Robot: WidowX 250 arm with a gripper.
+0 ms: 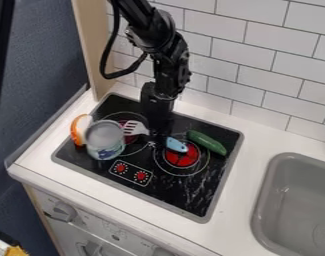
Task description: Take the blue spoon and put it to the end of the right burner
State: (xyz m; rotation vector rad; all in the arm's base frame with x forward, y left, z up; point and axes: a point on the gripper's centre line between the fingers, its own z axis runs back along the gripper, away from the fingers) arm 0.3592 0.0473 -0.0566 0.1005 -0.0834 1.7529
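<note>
blue spoon [177,145] overlaps the right burner [182,159], near the end effector [160,137], whose grip i cannot tell.

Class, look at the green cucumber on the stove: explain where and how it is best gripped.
Probably around the middle of the green cucumber, from above, closing across its narrow width: it lies on its side, long and slim, with the blue spoon close by.

No words or numbers can be read. The tiny marks around the red knobs [141,176] and on the pot [105,142] are too small.
</note>
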